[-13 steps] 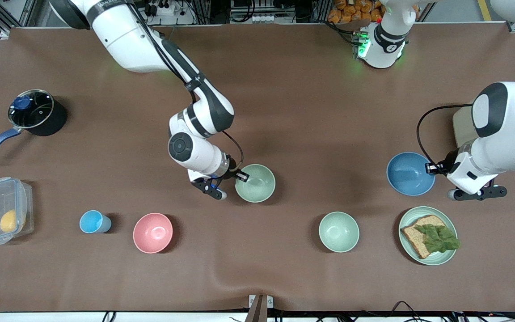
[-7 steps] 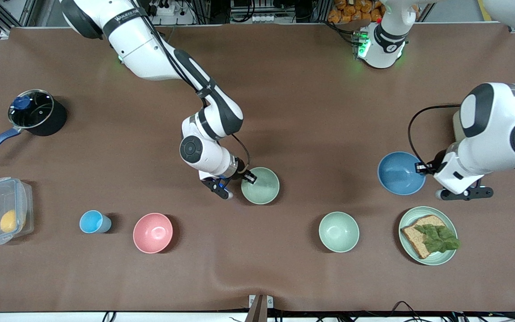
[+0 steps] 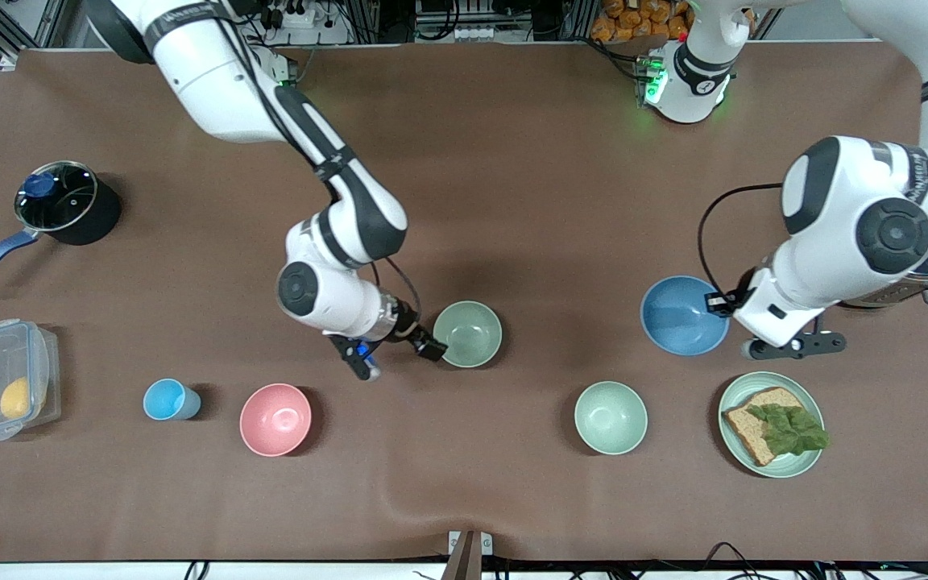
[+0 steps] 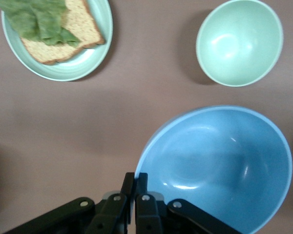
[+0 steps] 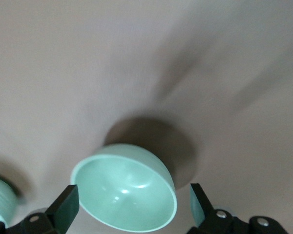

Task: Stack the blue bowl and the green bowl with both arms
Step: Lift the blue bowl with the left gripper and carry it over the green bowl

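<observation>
The sage green bowl (image 3: 468,333) sits upright mid-table. My right gripper (image 3: 399,360) is open and empty beside it, toward the right arm's end. In the right wrist view the green bowl (image 5: 124,187) lies just ahead of the spread fingers of the right gripper (image 5: 133,196), untouched. My left gripper (image 3: 722,304) is shut on the rim of the blue bowl (image 3: 680,316) and holds it upright toward the left arm's end. In the left wrist view the left gripper (image 4: 136,183) pinches the rim of the blue bowl (image 4: 219,165).
A paler mint bowl (image 3: 611,417) and a green plate (image 3: 806,463) with bread and lettuce lie nearer the camera than the blue bowl. A pink bowl (image 3: 275,419), small blue cup (image 3: 170,399), clear container (image 3: 5,391) and pot (image 3: 61,201) are toward the right arm's end.
My left gripper has carried the blue bowl toward the green bowl. My right gripper has let go of the green bowl's rim and drawn back from it.
</observation>
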